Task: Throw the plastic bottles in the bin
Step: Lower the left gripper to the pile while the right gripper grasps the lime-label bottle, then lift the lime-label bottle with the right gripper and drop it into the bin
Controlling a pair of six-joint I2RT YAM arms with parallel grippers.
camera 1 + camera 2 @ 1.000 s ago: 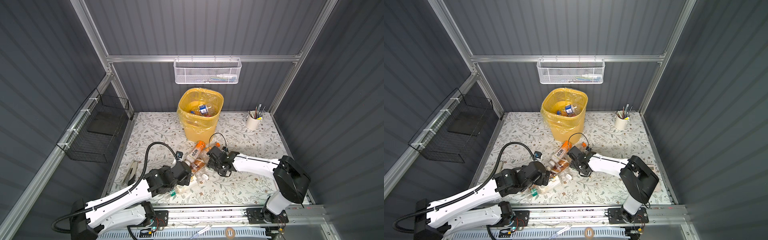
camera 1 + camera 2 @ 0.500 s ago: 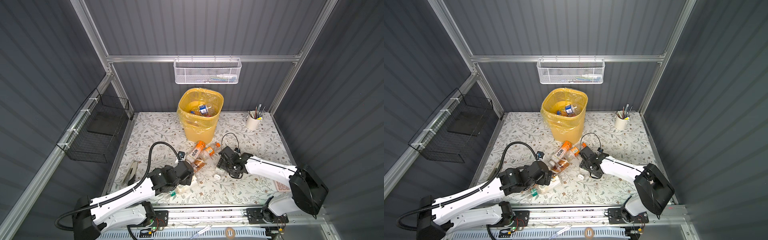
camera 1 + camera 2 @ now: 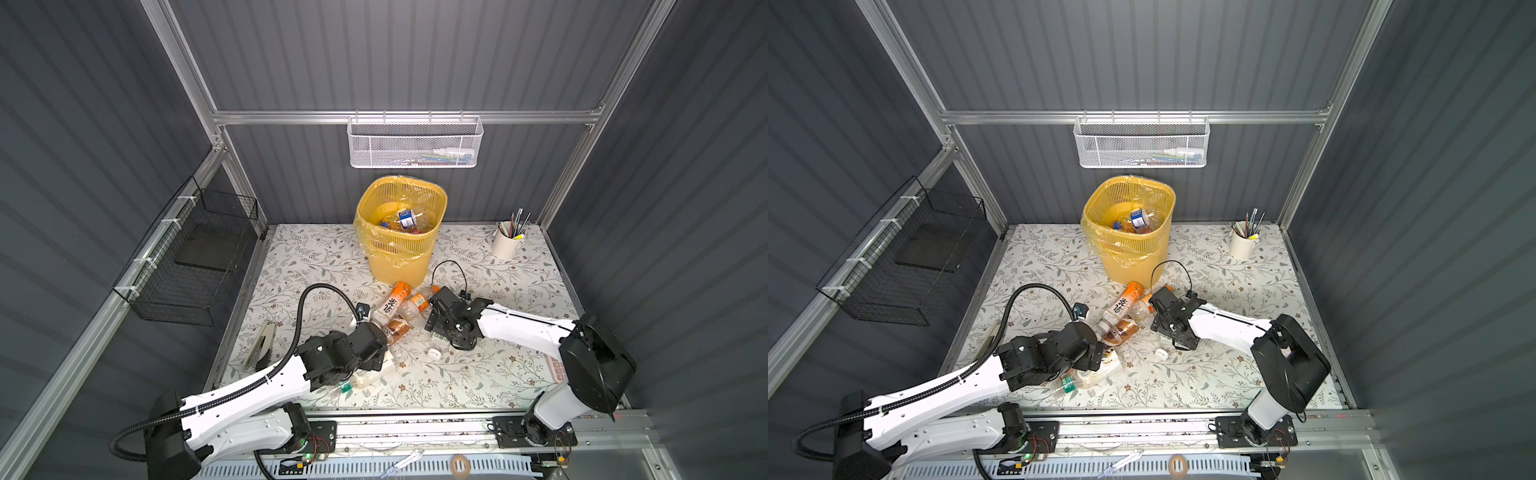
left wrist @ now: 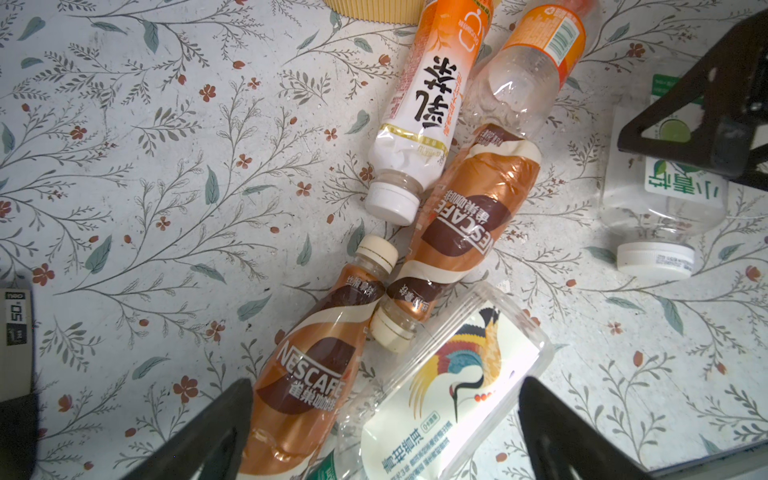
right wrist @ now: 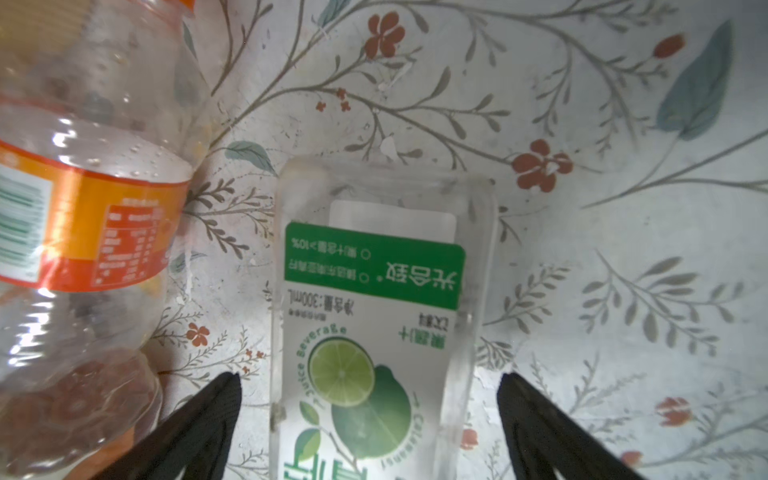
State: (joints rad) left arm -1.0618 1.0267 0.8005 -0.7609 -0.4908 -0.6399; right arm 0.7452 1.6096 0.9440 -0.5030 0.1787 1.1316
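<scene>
Right tool (image 5: 369, 379) straddles lime bottle (image 5: 374, 291); gaps either side

In the right wrist view, the clear square plastic bottle with a green lime label (image 5: 374, 324) is cut off by the frame edge, its cap unseen; the clear round bottle with an orange label (image 5: 83, 216) is blurred and cropped. In the left wrist view, the clear flat bottle with a crane label (image 4: 453, 386) is cropped. In a top view, a green-capped clear bottle (image 3: 1073, 383) is largely hidden under the white left arm (image 3: 946, 388), lower left of centre.
</scene>
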